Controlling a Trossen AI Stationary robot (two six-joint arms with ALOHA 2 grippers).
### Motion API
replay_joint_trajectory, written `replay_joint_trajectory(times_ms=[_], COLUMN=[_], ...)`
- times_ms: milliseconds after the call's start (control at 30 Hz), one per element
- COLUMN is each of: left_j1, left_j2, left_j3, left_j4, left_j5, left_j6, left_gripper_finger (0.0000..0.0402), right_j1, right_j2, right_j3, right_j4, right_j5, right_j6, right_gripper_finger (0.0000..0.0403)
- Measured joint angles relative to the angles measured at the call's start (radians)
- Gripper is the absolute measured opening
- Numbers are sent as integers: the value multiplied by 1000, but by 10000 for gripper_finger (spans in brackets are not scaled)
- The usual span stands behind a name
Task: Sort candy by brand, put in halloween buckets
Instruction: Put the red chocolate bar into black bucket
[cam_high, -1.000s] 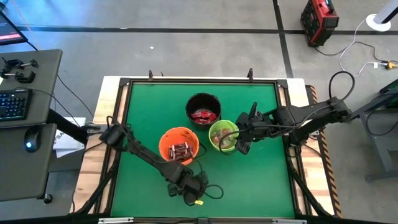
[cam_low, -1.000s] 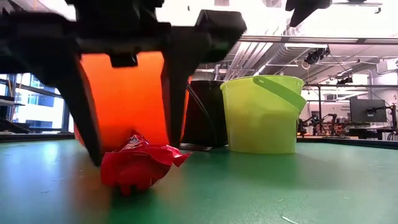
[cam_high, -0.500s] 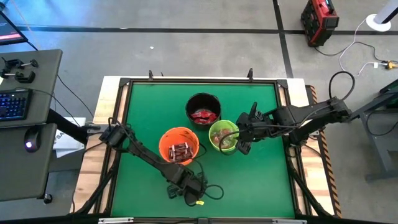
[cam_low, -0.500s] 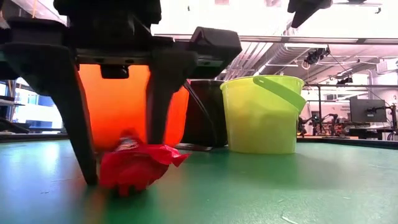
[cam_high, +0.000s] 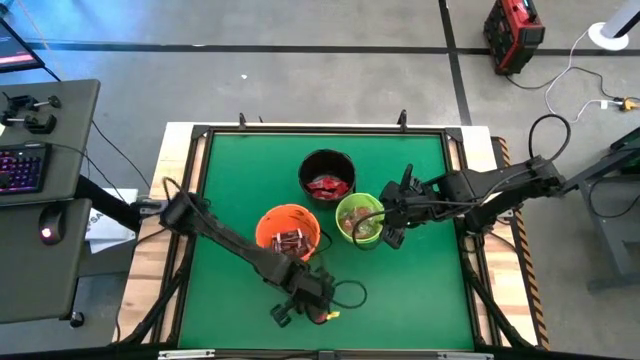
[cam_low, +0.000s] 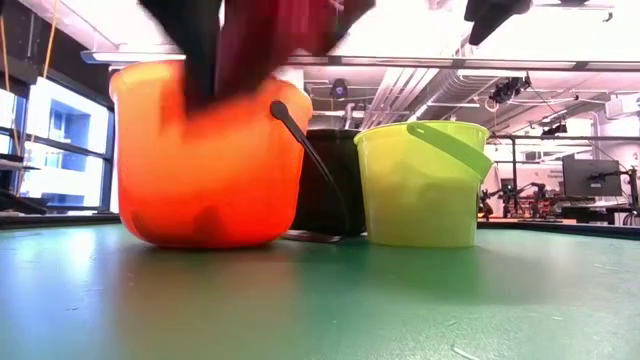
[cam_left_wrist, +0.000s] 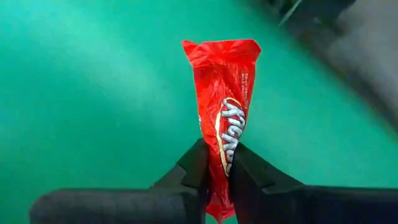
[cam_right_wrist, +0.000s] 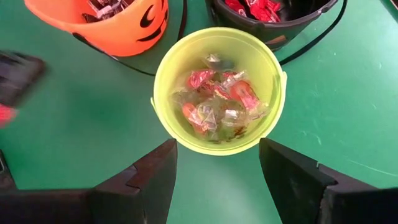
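Candy first: a red Kit Kat wrapper (cam_left_wrist: 224, 118) sits pinched between the fingers of the left gripper (cam_left_wrist: 217, 177), which are closed tight on its lower half while the crumpled upper end sticks up free. From above, that left gripper (cam_high: 313, 300) hangs over the near part of the green table (cam_high: 420, 290), just in front of the orange bucket (cam_high: 288, 234), with a thin cable looping beside it. At table height the gripper is only a dark blur with a smear of red at the top of the view, over the orange bucket (cam_low: 205, 160) — the mat below it is bare.

Three buckets stand close together near the middle of the table. The black bucket (cam_high: 327, 175) is farthest back and holds red-wrapped candy (cam_high: 328, 186). The orange one holds dark brown and silver pieces (cam_high: 288, 240). The lime green bucket (cam_high: 359, 220) stands to the right of the orange one, and in the right wrist view it (cam_right_wrist: 219, 43) is filled with pale, clear-wrapped sweets (cam_right_wrist: 217, 102), several with red-orange centres.

The right gripper (cam_high: 393, 215) hovers at the right side of the green bucket — its two dark fingers (cam_right_wrist: 155, 174) are spread wide, one to either side of the bucket's near rim, and they hold nothing. The orange bucket's jack-o'-lantern face (cam_right_wrist: 146, 18) shows beyond it.
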Motion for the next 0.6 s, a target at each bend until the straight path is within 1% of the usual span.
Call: replay_joint_trajectory(times_ms=[100, 200, 233, 300, 367, 467, 500, 533, 600], left_j1=[15, 35, 45, 72, 105, 172, 205, 241, 327], left_j2=[-89, -211, -258, -353, -430, -522, -547, -565, -574], left_j3=[26, 33, 33, 33, 32, 31, 31, 32, 32], left_j4=[-20, -54, -67, -100, -132, -133, -123, -114, -106], left_j5=[73, 83, 65, -25, -162, -367, -411, -431, -423], left_j6=[-58, -95, -100, -100, -96, -82, -82, -82, -82], left_gripper_finger=[33, 26, 26, 26, 28, 31, 31, 31, 31], right_j1=[0, 0, 0, 0, 0, 0, 0, 0, 0], right_j2=[0, 0, 0, 0, 0, 0, 0, 0, 0], right_j3=[0, 0, 0, 0, 0, 0, 0, 0, 0], right_j4=[-11, -31, -38, -54, -65, -66, -66, -66, -65], right_j5=[0, -1, -1, -1, -1, 1, 2, 3, 4], right_j6=[-11, -11, -11, -11, -11, -11, -11, -11, -11], right_gripper_finger=[220, 220, 220, 220, 220, 220, 220, 220, 220])
